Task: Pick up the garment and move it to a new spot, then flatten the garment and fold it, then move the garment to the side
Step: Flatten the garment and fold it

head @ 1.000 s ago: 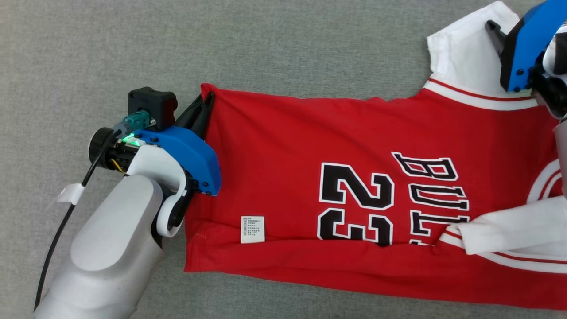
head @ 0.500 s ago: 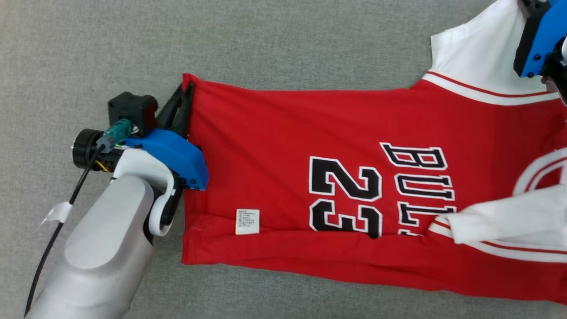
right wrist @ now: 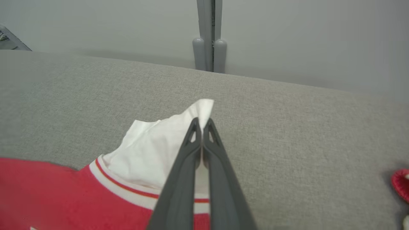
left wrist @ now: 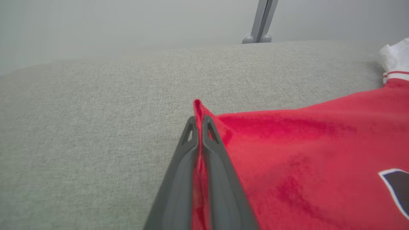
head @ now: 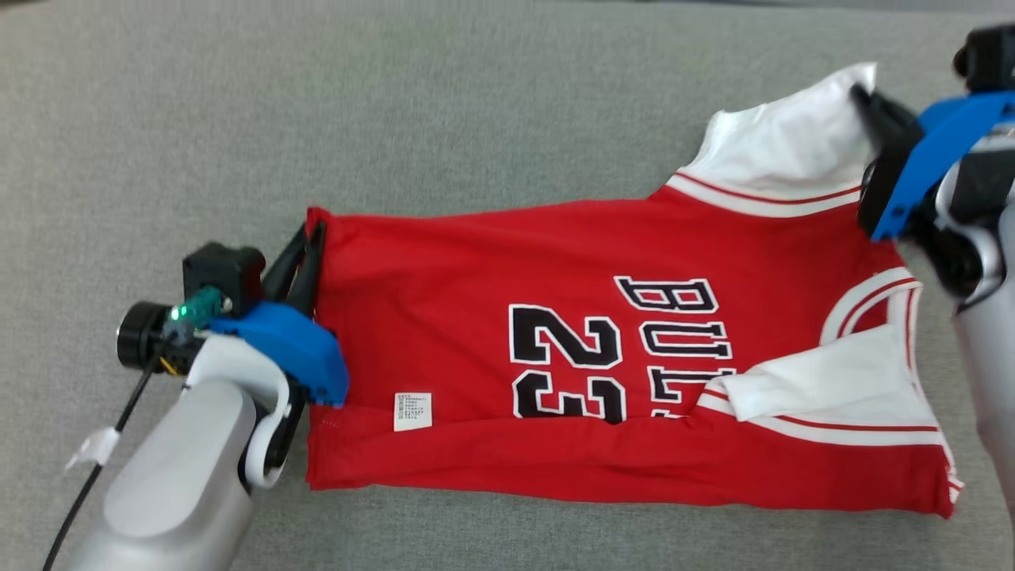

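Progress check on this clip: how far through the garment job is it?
Done: the jersey lies spread flat, and its near edge looks folded over, care label showing. In hand: left gripper clamps the red hem corner, right gripper clamps the far white sleeve. Left: the remaining folds and the move aside.

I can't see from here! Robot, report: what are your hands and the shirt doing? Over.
Left gripper shut on jersey corner. Right gripper shut on its white sleeve. Jersey stretched between them over grey surface. No obstacle seen.
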Available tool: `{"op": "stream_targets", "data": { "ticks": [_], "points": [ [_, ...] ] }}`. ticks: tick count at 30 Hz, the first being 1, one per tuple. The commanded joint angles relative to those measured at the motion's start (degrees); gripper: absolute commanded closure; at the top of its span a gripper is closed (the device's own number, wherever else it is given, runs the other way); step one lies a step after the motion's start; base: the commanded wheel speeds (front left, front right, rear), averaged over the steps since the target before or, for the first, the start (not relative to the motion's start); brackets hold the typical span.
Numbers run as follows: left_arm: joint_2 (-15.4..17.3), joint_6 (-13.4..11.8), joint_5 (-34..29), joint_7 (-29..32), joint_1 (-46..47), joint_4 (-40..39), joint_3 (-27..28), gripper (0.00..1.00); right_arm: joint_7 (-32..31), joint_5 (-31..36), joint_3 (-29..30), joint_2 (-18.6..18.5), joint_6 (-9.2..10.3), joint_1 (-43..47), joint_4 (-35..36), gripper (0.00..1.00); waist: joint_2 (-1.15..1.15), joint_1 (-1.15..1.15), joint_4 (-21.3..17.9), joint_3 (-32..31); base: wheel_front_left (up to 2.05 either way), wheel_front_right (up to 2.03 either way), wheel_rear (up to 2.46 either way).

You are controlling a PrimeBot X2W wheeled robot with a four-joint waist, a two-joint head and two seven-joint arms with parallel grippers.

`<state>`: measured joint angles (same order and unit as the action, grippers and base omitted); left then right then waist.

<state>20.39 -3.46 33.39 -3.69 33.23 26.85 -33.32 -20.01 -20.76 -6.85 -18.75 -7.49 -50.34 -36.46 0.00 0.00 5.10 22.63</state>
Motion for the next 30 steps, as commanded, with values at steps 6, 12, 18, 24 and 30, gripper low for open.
{"op": "stream_targets", "data": {
  "ticks": [6, 12, 18, 24, 30],
  "points": [
    [2.6, 2.3, -1.7, -4.6, -5.1, -0.4, -2.1, 1.0, -2.4, -8.2, -3.1, -3.0, -0.01, 13.2, 12.0, 1.0, 0.0, 0.0, -2.7, -6.4, 0.0, 0.0, 0.0],
    [4.4, 4.4, -2.0, -8.0, -8.8, 0.5, -3.5, 1.0, -3.8, -10.7, 1.1, -2.5, -0.01, 28.2, 26.3, 1.0, 0.0, 0.0, -4.2, -9.2, 0.0, 0.0, 0.0],
    [4.3, 3.9, -1.2, -9.6, -11.3, 0.6, -2.9, 1.0, -4.3, -9.8, 5.5, 1.2, -0.02, 38.7, 35.2, 1.0, 0.0, 0.0, -5.0, -10.3, 0.0, 0.0, 0.0],
    [3.8, 2.9, -0.1, -10.2, -13.4, 1.1, -2.0, 1.0, -5.6, -8.2, 8.0, 4.9, -0.01, 45.2, 39.9, 1.0, 0.0, 0.0, -5.4, -11.2, 0.0, 0.0, 0.0],
    [3.0, 1.7, 1.9, -10.6, -15.5, 1.1, -0.5, 0.0, -7.6, -6.7, 9.4, 7.4, -0.02, 49.6, 42.4, 0.15, 0.0, 0.0, -5.4, -12.0, 0.0, 0.0, 0.0]
  ]
}}
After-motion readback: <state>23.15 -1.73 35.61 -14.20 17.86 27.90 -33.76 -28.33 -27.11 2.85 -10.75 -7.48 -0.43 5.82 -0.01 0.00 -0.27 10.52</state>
